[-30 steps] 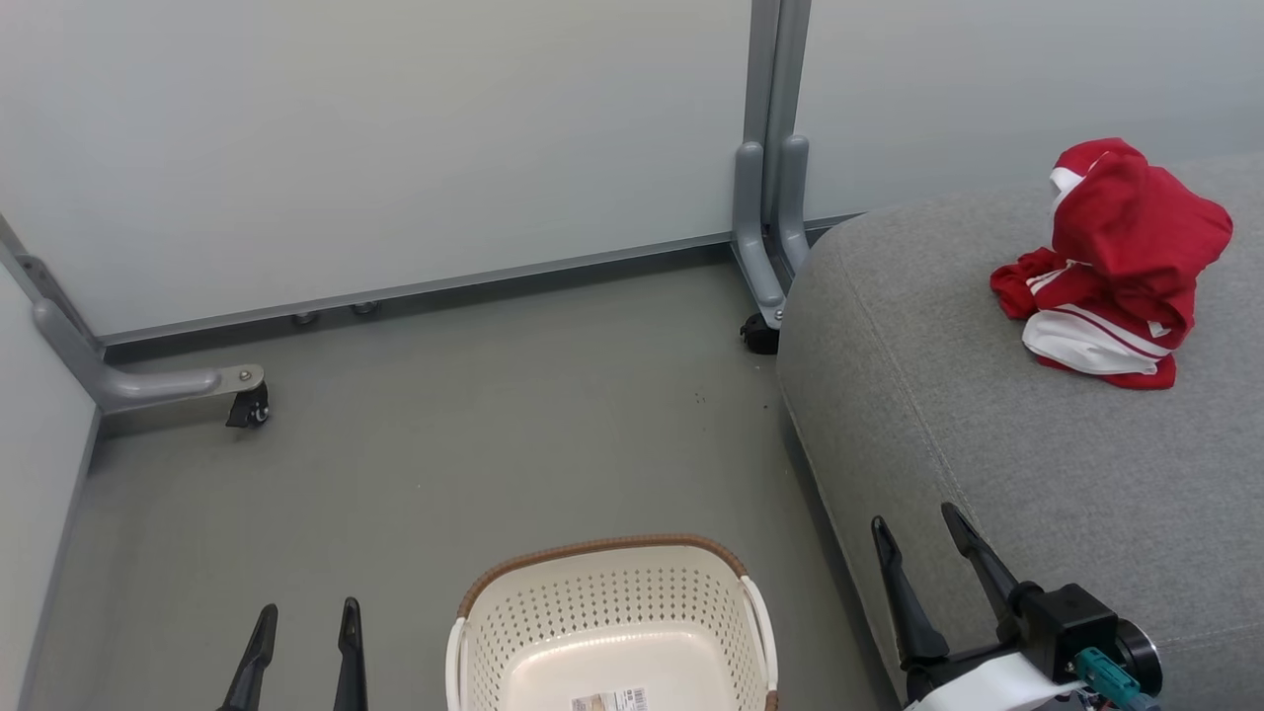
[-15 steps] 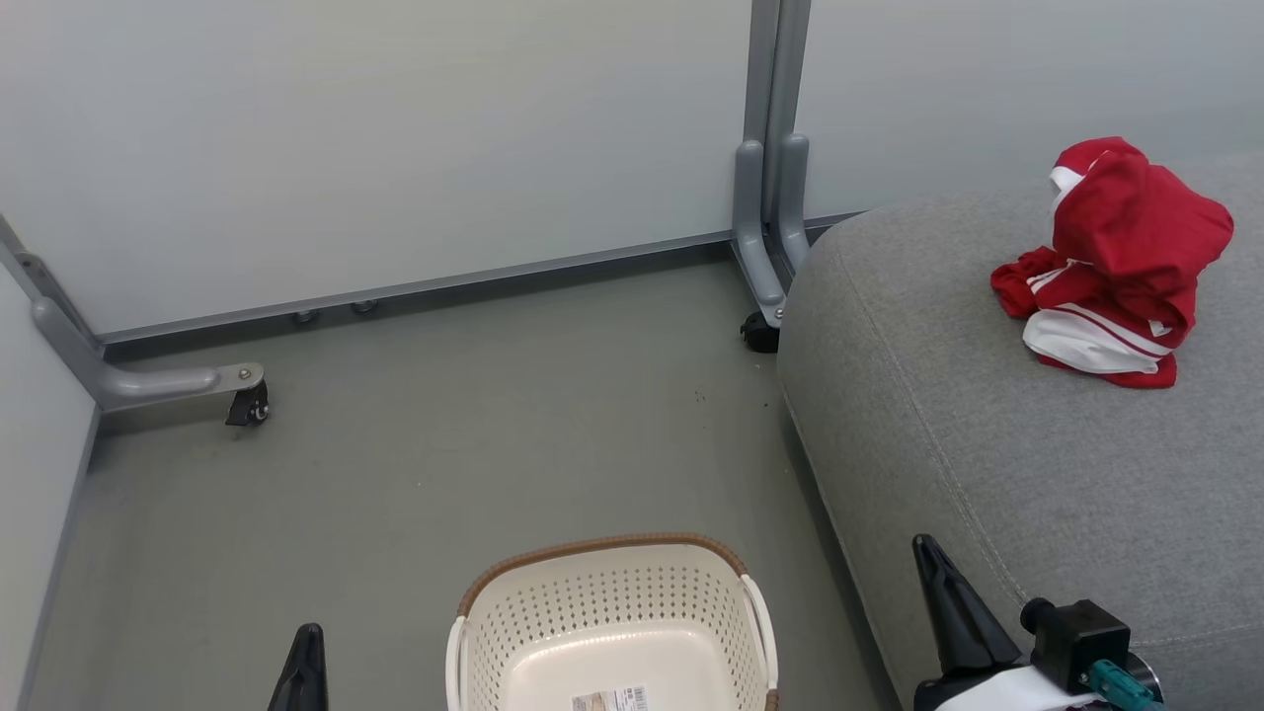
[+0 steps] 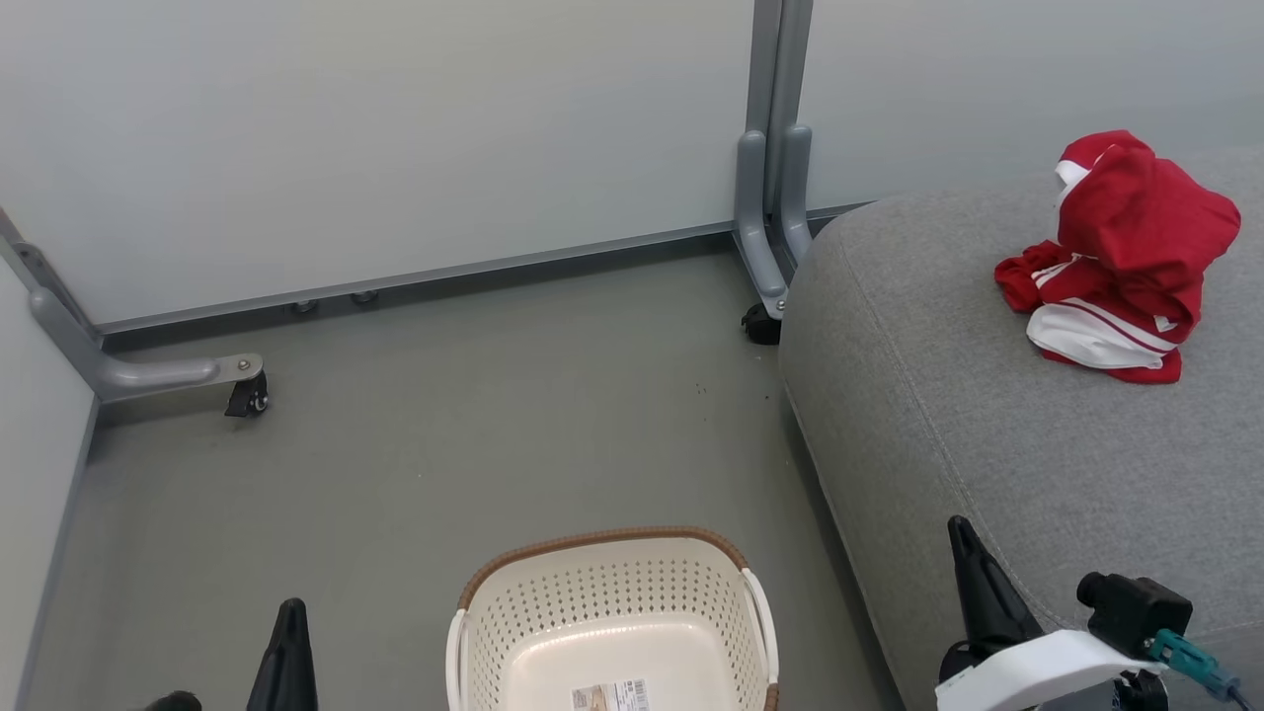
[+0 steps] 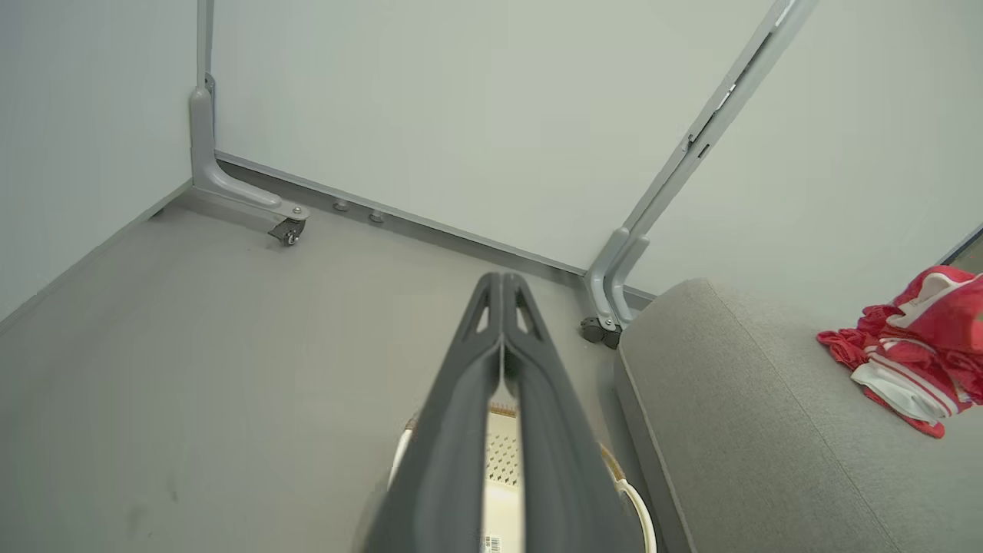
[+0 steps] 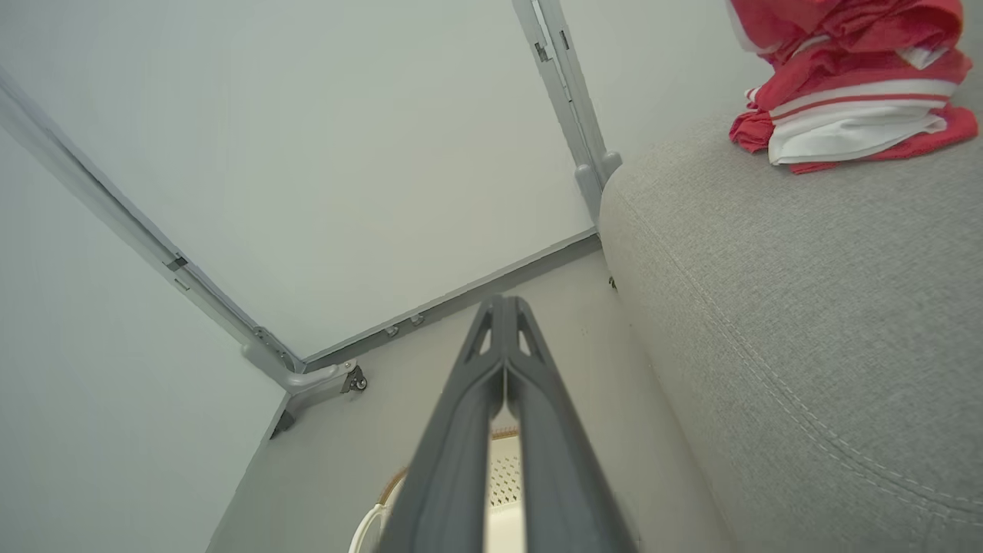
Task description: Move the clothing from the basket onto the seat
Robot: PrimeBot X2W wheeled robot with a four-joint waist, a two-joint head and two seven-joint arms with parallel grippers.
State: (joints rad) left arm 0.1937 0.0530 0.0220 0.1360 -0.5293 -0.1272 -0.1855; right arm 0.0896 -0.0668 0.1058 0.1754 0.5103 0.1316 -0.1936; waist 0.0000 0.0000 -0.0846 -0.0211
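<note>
The clothing, red with white stripes and panels, lies heaped on the grey seat at the right; it also shows in the wrist views. On the floor at the bottom centre stands the cream perforated basket, holding only a paper label. My left gripper is at the lower left beside the basket, shut with nothing in it. My right gripper is at the lower right over the seat's front edge, shut and holding nothing.
Pale partition panels stand behind, on grey metal feet with castors. Grey floor stretches between the basket and the panels. The seat's rounded corner sits close to one panel foot.
Both grippers closed from open to shut and moved only slightly. The camera has shifted slightly; clothing and basket stay put.
</note>
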